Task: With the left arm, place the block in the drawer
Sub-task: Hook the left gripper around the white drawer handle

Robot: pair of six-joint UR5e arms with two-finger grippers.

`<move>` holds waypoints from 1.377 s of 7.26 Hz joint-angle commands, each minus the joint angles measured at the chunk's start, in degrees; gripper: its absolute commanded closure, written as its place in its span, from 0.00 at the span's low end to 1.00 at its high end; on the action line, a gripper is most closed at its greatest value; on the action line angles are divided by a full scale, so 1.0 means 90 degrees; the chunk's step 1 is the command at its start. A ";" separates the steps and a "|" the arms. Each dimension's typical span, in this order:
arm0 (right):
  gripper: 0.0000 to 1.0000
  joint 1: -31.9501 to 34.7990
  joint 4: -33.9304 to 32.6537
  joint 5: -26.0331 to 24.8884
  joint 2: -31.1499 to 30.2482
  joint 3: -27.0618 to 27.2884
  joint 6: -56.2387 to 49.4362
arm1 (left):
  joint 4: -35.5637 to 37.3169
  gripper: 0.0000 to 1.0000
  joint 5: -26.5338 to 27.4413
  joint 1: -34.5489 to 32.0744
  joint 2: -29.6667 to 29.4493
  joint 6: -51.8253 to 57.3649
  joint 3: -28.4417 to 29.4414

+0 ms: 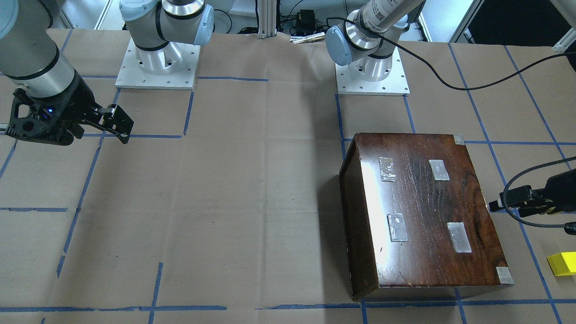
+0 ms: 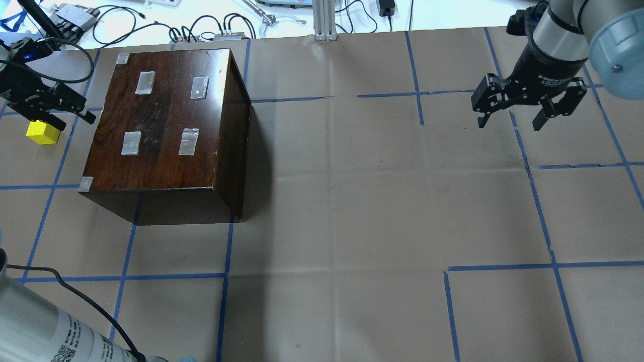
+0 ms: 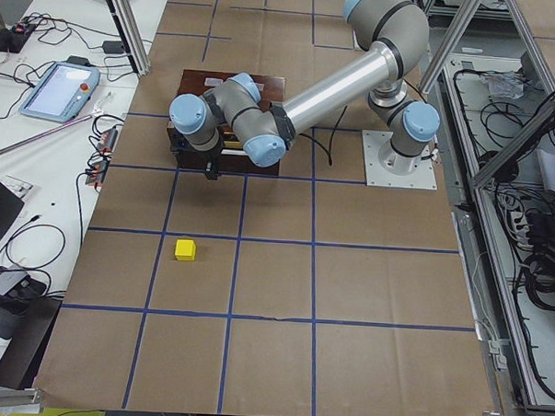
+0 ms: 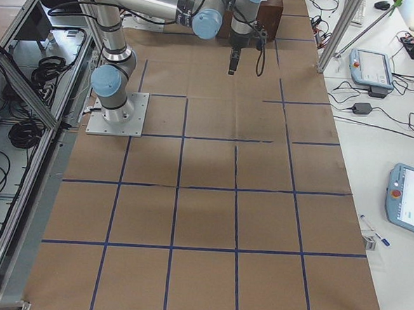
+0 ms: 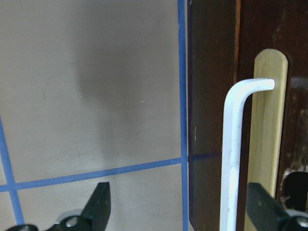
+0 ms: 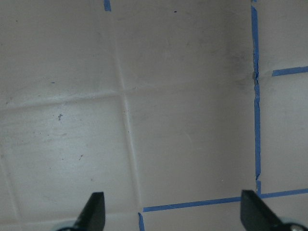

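1. One yellow block (image 2: 43,133), a plain smooth cube, lies on the brown paper (image 2: 352,201) beside the box, on its drawer side. It touches neither the box nor either gripper.
2. One glossy dark wooden box (image 2: 161,130) has six silvery tape patches (image 2: 188,142) on top. Its single drawer (image 5: 296,96) is pushed in, with a pale wooden strip and a white bent rod (image 5: 231,159) on its front.
3. There are two black grippers. The left gripper (image 5: 179,192) is spread wide and empty, with the rod between its fingers. The right gripper (image 6: 172,197) is spread wide and empty over creased paper.
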 commanded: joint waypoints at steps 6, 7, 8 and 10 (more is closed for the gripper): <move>0.00 0.0000 0.0000 0.0000 0.0009 0.0005 0.0000 | 0.0074 0.01 -0.0071 0.0005 -0.0063 -0.0026 -0.0166; 0.00 0.0000 0.0000 0.0000 0.0000 0.0005 0.0010 | 0.0065 0.01 -0.0071 0.0005 -0.0063 -0.0046 -0.0176; 0.00 0.0000 0.0000 0.0000 0.0000 0.0005 0.0010 | 0.0064 0.01 -0.0071 -0.0004 -0.0073 -0.0046 -0.0176; 0.00 0.0000 0.0000 0.0000 0.0000 0.0005 0.0010 | 0.0064 0.01 -0.0062 0.0005 -0.0082 -0.0046 -0.0185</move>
